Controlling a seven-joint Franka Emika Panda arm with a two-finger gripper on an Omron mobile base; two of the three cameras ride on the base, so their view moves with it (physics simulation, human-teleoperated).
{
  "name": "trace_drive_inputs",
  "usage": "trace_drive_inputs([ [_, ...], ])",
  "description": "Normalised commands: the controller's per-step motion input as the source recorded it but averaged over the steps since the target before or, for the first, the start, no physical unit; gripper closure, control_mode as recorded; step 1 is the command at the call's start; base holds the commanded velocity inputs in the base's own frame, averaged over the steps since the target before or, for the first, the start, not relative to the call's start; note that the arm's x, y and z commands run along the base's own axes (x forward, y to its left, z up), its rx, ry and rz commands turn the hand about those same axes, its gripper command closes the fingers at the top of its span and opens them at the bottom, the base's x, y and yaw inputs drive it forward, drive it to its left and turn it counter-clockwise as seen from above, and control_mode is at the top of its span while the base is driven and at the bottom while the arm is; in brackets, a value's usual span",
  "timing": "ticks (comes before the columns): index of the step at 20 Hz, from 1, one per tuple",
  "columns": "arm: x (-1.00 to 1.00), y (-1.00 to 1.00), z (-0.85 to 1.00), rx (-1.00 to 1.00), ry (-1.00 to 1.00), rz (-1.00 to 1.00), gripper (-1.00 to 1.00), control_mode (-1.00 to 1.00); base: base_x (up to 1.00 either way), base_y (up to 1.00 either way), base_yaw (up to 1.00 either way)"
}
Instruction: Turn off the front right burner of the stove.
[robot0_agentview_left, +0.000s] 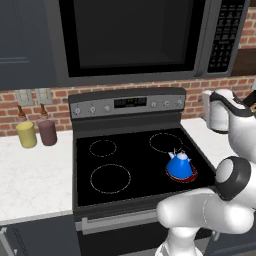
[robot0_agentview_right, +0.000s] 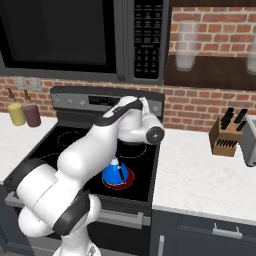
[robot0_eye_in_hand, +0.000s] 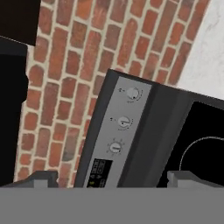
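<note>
- Knobs first: three small round knobs (robot0_eye_in_hand: 124, 122) sit in a row on the grey back panel (robot0_eye_in_hand: 114, 131) of the stove (robot0_agentview_left: 130, 165), ahead of my claw (robot0_eye_in_hand: 113, 178) in the hand view, beside the digital display (robot0_eye_in_hand: 99, 169).
- Claw state: my fingers (robot0_eye_in_hand: 41, 178) stand wide apart with nothing between them, and they are clear of the panel.
- Target: the front right burner (robot0_agentview_left: 181, 174) is at the near right of the black glass top, its rim glowing red, so it is lit. A blue kettle (robot0_agentview_left: 179, 163) stands on it.
- Which knob: I cannot read the markings, so I cannot tell which one governs the front right zone. My judgement is that it lies in this right-hand group, and I should settle that before closing.
- Approach: the view is rolled, so the row of knobs runs diagonally. I would centre the chosen knob between my fingertips, then go straight in at the panel face.
- Grip: close only on that knob, without brushing its neighbours, then turn about its own axis.
- Risk: the knobs are small and close together. An off-centre pinch could slip or nudge the wrong one.
- Check: the red rim under the kettle going dark would be my sign.
</note>
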Motion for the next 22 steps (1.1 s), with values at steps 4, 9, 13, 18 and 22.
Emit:
trace_drive_inputs([
  [4, 0.34, 0.01, -0.05, 0.02, 0.0, 0.0, -1.0, -1.0, 0.0, 0.0, 0.0],
  [9, 0.29, 0.0, 0.0, 0.04, 0.0, 0.0, -1.0, -1.0, 0.0, 0.0, 0.0],
  [13, 0.21, 0.0, 0.0, 0.09, 0.0, 0.0, -1.0, -1.0, 0.0, 0.0, 0.0],
  [18, 0.14, 0.0, -0.03, 0.06, 0.0, 0.0, -1.0, -1.0, 0.0, 0.0, 0.0],
  [22, 0.09, 0.0, -0.14, 0.0, -0.03, 0.0, -1.0, -1.0, 0.0, 0.0, 0.0],
])
